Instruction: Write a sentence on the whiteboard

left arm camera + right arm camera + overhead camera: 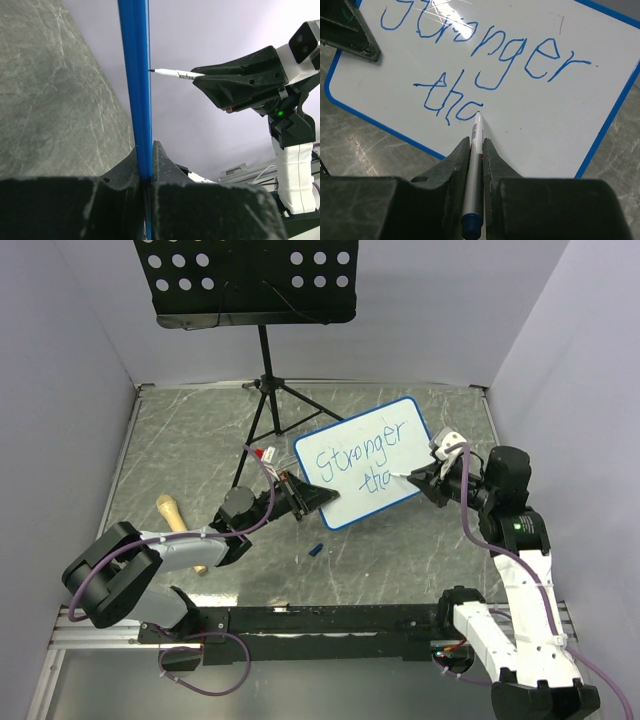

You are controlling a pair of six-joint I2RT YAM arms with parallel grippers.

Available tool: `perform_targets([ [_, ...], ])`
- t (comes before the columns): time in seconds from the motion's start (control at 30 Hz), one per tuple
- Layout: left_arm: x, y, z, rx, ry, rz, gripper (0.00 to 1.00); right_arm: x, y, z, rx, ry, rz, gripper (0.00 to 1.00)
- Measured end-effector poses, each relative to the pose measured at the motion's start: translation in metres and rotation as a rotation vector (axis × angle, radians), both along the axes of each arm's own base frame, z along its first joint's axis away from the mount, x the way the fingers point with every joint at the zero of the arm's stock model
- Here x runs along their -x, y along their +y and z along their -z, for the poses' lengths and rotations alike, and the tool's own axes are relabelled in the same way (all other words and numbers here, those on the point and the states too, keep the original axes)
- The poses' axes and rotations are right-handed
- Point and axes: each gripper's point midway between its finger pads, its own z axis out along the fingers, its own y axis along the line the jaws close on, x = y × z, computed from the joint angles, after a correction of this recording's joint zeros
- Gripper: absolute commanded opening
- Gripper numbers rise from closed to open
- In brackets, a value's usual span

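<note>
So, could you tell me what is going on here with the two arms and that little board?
The left gripper is clamped on the blue-framed edge of the whiteboard, propping it up at a tilt. The right gripper grips a marker whose tip touches the board. The sentence reads "Stronger" on top with "tha" beneath. The tip sits at the end of that last letter, so the writing looks unfinished.

One whiteboard (350,502) bearing two lines of blue lettering (485,55); one marker (474,165); one music stand (245,280); one wooden stick (168,512); one small blue cap (315,550); one table (200,440); two arms, the left arm (150,560) and the right arm (520,575), each with two fingers (451,167).
</note>
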Motion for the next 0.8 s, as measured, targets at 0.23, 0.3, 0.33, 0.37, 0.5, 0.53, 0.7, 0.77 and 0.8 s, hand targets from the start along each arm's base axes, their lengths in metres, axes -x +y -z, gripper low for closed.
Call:
perform_targets([
  [0.23,-0.001,0.0,0.002,-0.004,0.004,-0.003,0.01,-0.007,0.0,-0.003,-0.005,-0.012,0.006,0.0],
  [0.3,-0.001,0.0,0.003,-0.005,0.006,-0.002,0.01,-0.008,0.0,-0.003,-0.006,-0.013,0.007,0.0],
  [0.33,-0.001,0.0,0.003,-0.005,0.006,-0.001,0.01,-0.008,0.0,-0.003,-0.006,-0.013,0.007,0.0],
  [0.37,-0.001,-0.001,0.004,-0.007,0.008,-0.001,0.01,-0.008,0.0,-0.003,-0.006,-0.013,0.007,0.0],
  [0.5,-0.001,-0.001,0.005,-0.009,0.009,0.002,0.01,-0.008,0.0,-0.002,-0.004,-0.009,0.006,0.0],
  [0.53,-0.001,-0.001,0.005,-0.01,0.009,0.002,0.01,-0.007,0.0,-0.002,-0.003,-0.009,0.006,0.0],
  [0.7,-0.003,0.0,0.004,-0.007,0.009,-0.008,0.01,-0.001,-0.001,-0.001,0.003,-0.008,0.005,0.0],
  [0.77,-0.003,0.0,0.003,-0.004,0.008,-0.014,0.01,0.003,-0.001,0.001,0.006,-0.004,0.004,0.0],
  [0.8,-0.004,0.001,0.002,-0.003,0.006,-0.018,0.01,0.005,-0.001,0.002,0.007,-0.002,0.003,0.0],
])
